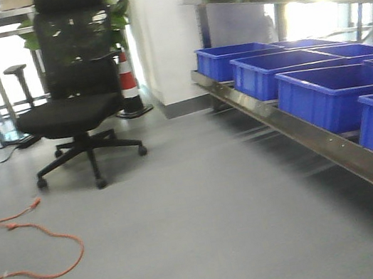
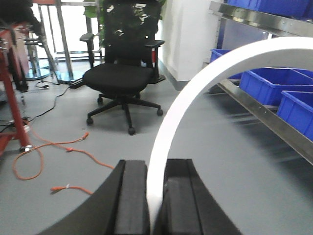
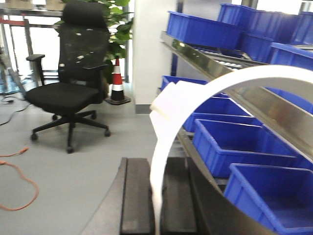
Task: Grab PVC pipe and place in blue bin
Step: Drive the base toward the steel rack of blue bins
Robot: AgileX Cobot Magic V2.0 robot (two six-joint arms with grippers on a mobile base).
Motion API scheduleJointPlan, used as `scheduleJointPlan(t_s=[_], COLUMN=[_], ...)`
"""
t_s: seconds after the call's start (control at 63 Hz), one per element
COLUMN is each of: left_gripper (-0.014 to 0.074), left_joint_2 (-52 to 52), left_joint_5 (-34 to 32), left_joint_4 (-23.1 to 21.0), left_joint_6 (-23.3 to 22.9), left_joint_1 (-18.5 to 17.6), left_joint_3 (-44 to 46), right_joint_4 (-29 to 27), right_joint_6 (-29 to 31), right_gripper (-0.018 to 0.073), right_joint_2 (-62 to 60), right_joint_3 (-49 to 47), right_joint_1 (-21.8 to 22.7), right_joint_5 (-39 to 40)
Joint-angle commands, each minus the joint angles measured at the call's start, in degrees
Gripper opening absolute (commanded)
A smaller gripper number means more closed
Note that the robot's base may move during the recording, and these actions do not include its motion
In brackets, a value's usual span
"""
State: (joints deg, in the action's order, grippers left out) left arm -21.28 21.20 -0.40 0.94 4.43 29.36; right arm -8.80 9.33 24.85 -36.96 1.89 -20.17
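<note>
A white curved PVC pipe (image 2: 195, 93) rises from between the black fingers of my left gripper (image 2: 155, 196), which is shut on it, and arcs up to the right. In the right wrist view a white curved pipe (image 3: 171, 112) is likewise clamped in my right gripper (image 3: 157, 205) and arcs right over the bins. Several blue bins (image 1: 322, 90) stand in a row on a low steel shelf (image 1: 316, 138) at the right; they also show in the right wrist view (image 3: 230, 142) and in the left wrist view (image 2: 274, 83). Neither gripper shows in the front view.
A black office chair (image 1: 76, 108) stands on the grey floor at the back left, with an orange-white cone (image 1: 128, 81) and a plant behind it. An orange cable (image 1: 38, 241) lies on the floor at left. More blue bins (image 3: 210, 27) sit on an upper shelf.
</note>
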Motion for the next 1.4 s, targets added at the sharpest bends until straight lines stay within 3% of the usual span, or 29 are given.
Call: scheduleJointPlan(t_s=[0.0, 1.381], left_gripper=[-0.0111, -0.0111], left_joint_2=[0.2, 0.2], left_joint_5=[-1.2, -1.2], left_joint_4=[-0.3, -0.3], left_joint_6=[-0.2, -0.2], left_joint_1=[0.0, 0.0], left_joint_3=[0.0, 0.0], right_joint_4=[0.1, 0.1], right_joint_6=[0.1, 0.1], right_gripper=[-0.0169, -0.0169], right_joint_2=[-0.1, -0.1], right_joint_3=[0.0, 0.0], right_joint_1=[0.1, 0.1], right_joint_5=[1.7, 1.7])
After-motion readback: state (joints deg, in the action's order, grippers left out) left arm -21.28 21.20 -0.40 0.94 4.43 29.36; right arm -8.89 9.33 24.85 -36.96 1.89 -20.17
